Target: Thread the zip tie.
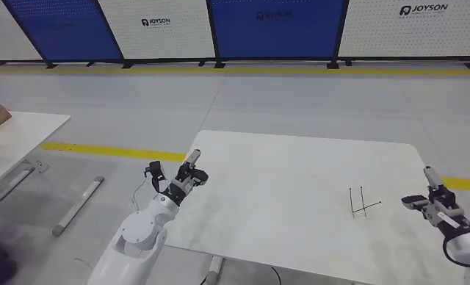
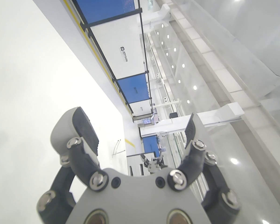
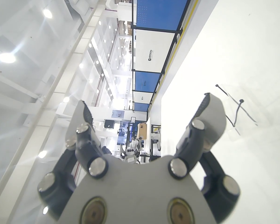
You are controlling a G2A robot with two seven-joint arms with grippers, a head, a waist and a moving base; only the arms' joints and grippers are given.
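The left hand (image 1: pixel 195 167) (image 2: pixel 134 117) is hanging at the left edge of the white desk (image 1: pixel 294 197) (image 2: pixel 25 71) (image 3: pixel 247 36), its two fingers spreading wide apart and gripping nothing. The right hand (image 1: pixel 422 188) (image 3: pixel 144 100) is hovering at the desk's right edge, its fingers likewise gaping wide with nothing between them. A little inward from the right hand, two thin black zip ties (image 1: pixel 361 200) (image 2: pixel 117 146) (image 3: pixel 238 110) are standing upright on the desk, with a third lying across their feet; they are sitting near the right hand without touching it, and well apart from the left hand. Past the desk's far edge, the grey floor (image 1: pixel 294 101) is stretching away, with a yellow line (image 1: pixel 110 150) running across it. Farthest back, blue and white panels (image 1: pixel 275 24) are standing in a row.
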